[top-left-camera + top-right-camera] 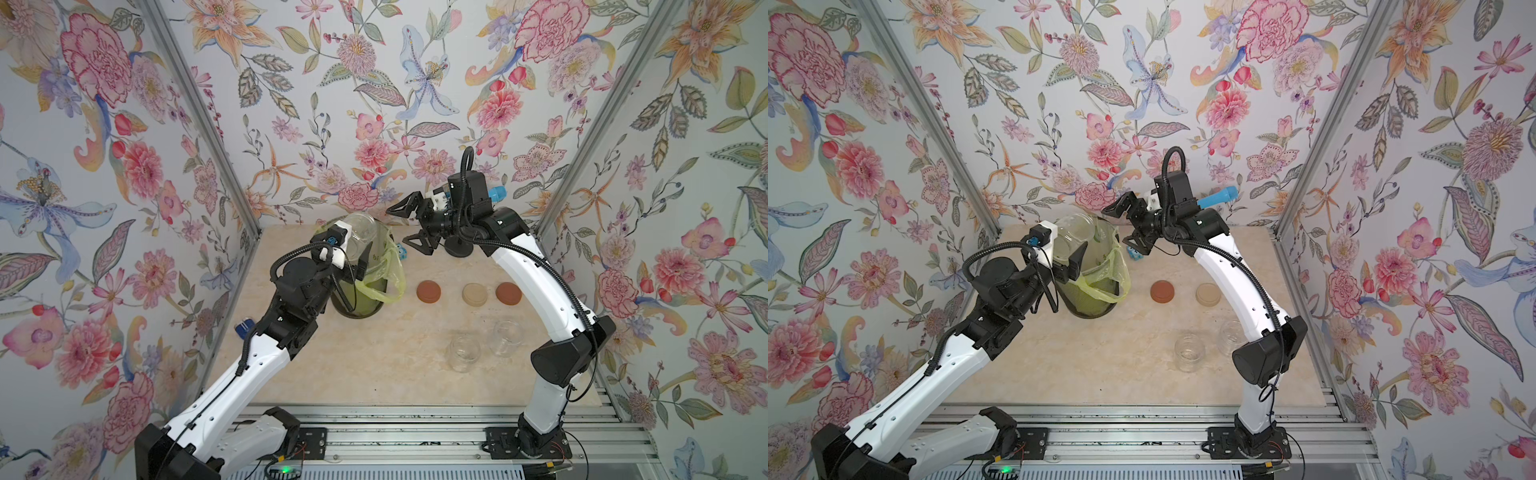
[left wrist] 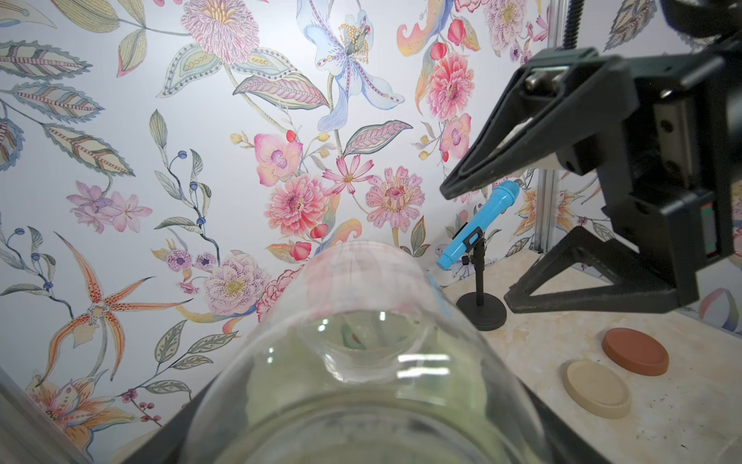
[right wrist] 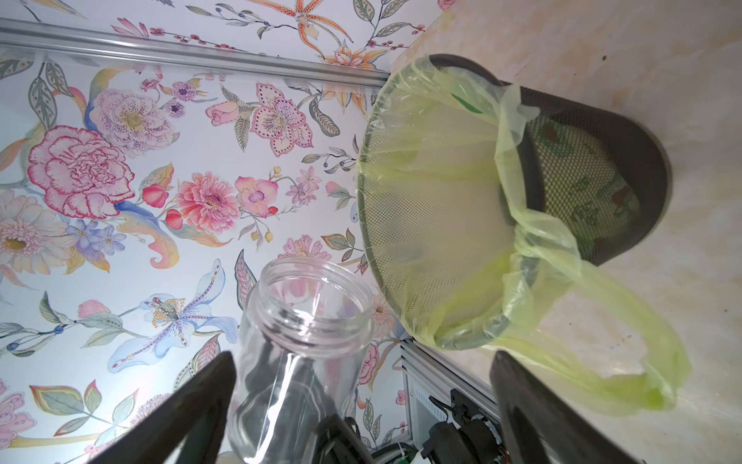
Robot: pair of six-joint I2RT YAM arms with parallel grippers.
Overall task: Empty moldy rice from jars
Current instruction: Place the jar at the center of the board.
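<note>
The left gripper (image 1: 355, 246) pinches a clear jar (image 1: 362, 232) by its body, tilted above the open bin (image 1: 365, 309) lined with a yellow-green bag (image 1: 392, 272), at ten o'clock on the table (image 1: 374, 374) in both top views. At three o'clock from that jar the right gripper (image 1: 409, 226) hangs in the air, fingers spread wide, holding nothing. Toward two o'clock lie a reddish-brown lid (image 1: 428, 291), a beige lid (image 1: 475, 294) and a second reddish-brown lid (image 1: 508, 293) in a row. At four o'clock a nearer jar (image 1: 462, 353) and a farther jar (image 1: 507, 337) stand upright, open-mouthed, clear glass. Where the moldy rice lies cannot be told.
</note>
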